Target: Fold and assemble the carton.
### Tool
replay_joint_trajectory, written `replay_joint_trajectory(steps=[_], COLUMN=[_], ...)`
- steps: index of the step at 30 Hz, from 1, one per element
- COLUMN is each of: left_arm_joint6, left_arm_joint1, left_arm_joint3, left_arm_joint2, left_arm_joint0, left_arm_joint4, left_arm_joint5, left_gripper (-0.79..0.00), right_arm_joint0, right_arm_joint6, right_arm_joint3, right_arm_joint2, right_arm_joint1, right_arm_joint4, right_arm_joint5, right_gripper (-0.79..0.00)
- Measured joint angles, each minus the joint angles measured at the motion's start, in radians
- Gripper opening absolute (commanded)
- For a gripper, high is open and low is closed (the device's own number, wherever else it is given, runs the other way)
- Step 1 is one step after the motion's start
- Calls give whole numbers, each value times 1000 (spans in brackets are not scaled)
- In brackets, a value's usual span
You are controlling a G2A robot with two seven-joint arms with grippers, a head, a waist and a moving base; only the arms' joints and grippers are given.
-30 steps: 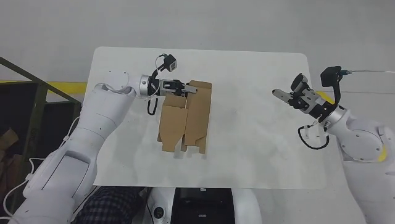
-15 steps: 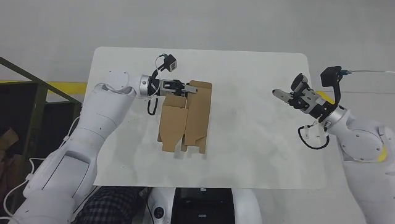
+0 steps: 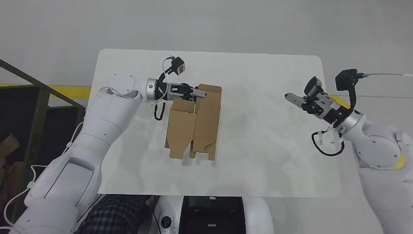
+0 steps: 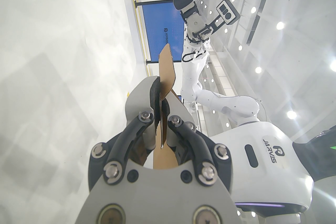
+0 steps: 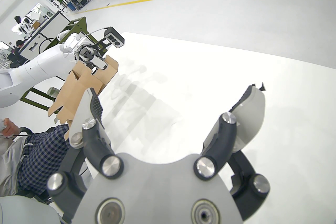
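Nothing differs from the earlier frames. Your left end effector (image 3: 195, 93) stays pinched shut on the upper edge of the brown carton (image 3: 193, 123), which sits left of centre on the worktop (image 3: 271, 150). Your right end effector (image 3: 293, 98) hangs at the right of the frame, spread wide, holding nothing, well apart from the carton.

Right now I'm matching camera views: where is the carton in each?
Top view: carton left of the table's middle.
Left wrist view: carton edge-on between the jaws.
Right wrist view: carton far across the table.
Shared landmark: left gripper clamping its flap.
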Motion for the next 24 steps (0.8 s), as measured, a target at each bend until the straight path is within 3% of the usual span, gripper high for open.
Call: replay_joint_trajectory(steps=[8,15,24], left_arm_joint6=[0,0,0], left_arm_joint1=[0,0,0], left_arm_joint3=[0,0,0], left_arm_joint2=[0,0,0], left_arm_joint0=[0,0,0], left_arm_joint4=[0,0,0], left_arm_joint5=[0,0,0], left_gripper=[-785,-785,-785], right_arm_joint0=[-4,40,142], right_arm_joint6=[-3,112,202], right_arm_joint3=[-1,54,164], right_arm_joint2=[-6,-87,-219], right_arm_joint1=[-1,-4,-19], right_arm_joint4=[8,212,434], right_arm_joint5=[2,-64,-76], right_gripper=[0,0,0])
